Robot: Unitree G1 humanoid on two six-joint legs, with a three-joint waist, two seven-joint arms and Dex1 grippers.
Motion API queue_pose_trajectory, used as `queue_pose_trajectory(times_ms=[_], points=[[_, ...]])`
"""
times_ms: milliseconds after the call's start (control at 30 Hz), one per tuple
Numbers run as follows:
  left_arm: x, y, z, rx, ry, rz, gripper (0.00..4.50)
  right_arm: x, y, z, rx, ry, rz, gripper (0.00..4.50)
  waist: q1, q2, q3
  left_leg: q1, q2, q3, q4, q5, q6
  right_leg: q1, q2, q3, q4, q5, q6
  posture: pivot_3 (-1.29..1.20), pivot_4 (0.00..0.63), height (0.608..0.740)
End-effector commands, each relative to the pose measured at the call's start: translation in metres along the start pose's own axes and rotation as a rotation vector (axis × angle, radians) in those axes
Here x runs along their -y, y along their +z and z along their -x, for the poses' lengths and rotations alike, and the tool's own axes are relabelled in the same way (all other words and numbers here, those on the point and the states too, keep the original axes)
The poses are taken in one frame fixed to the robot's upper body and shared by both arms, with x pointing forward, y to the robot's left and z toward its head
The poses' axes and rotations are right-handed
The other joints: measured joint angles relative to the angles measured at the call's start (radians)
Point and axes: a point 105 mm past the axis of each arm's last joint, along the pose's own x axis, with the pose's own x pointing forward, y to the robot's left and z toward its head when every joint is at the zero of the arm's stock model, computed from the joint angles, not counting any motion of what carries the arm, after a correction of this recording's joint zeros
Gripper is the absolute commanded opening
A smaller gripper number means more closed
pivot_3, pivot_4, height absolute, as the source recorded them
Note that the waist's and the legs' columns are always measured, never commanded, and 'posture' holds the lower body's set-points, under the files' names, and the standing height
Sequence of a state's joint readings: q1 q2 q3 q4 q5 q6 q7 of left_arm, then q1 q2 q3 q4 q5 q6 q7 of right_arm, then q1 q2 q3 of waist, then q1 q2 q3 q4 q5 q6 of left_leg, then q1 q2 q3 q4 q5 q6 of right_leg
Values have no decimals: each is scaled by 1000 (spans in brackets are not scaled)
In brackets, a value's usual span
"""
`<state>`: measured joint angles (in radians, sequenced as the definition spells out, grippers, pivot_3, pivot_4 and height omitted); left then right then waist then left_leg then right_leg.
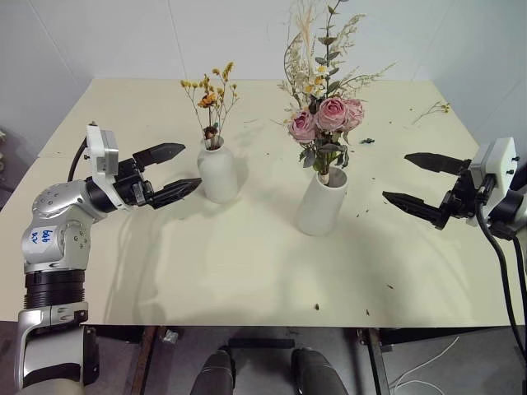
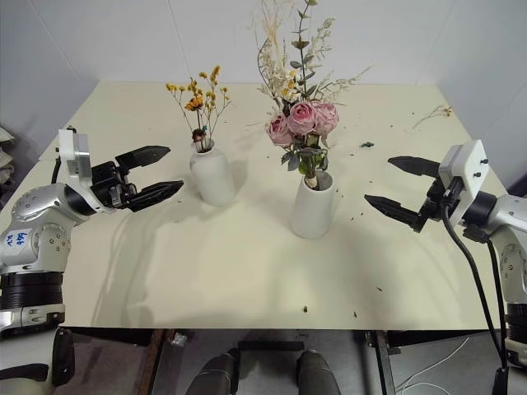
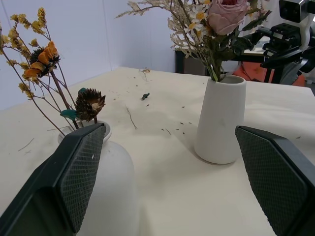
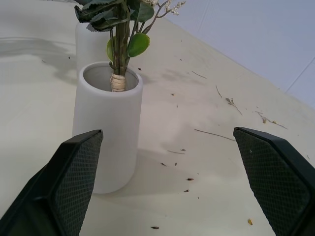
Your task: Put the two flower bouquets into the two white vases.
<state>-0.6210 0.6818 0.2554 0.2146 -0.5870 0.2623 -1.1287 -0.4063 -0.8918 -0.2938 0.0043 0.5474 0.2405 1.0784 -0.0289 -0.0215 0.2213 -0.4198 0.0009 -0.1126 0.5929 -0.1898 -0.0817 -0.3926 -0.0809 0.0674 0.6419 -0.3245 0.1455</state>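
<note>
The small bouquet of thin brown stems and yellow-orange dried flowers stands in the squat round-bellied white vase. A larger bouquet with pink roses, greenery and pale sprigs stands in the taller tapered white vase, its tied stems inside the wide mouth. My left gripper hangs open just left of the squat vase, apart from it and holding nothing. Well to the right of the tall vase my right gripper is open too, pointing toward it with empty fingers.
Both vases stand near the middle of a cream table. Loose twig scraps lie at the far right, a small dark bit lies right of the roses, and crumbs dot the front. White walls close the back.
</note>
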Motion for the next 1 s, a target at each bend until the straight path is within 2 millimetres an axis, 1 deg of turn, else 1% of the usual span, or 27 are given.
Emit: queue_pose_trajectory(times_ms=[33, 533, 1000], points=[[-2, 12, 0, 26, -1, -37, 4500, 3, 11, 4, 33, -23, 43, 4482, 0, 0, 0, 0, 0, 0, 0, 0, 0, 0, 0, 0, 0, 0, 0, 0, 150, 740], [-1, 10, 2, 25, 9, -36, 4500, 5, 12, 2, 36, -21, 45, 4482, 0, 0, 0, 0, 0, 0, 0, 0, 0, 0, 0, 0, 0, 0, 0, 0, 150, 740], [-1, 13, 8, 17, 29, -50, 4500, 8, 11, -6, 48, -10, 42, 4482, -1, 0, 0, 0, 0, 0, 0, 0, 0, 0, 0, 0, 0, 0, 0, 0, 150, 740]])
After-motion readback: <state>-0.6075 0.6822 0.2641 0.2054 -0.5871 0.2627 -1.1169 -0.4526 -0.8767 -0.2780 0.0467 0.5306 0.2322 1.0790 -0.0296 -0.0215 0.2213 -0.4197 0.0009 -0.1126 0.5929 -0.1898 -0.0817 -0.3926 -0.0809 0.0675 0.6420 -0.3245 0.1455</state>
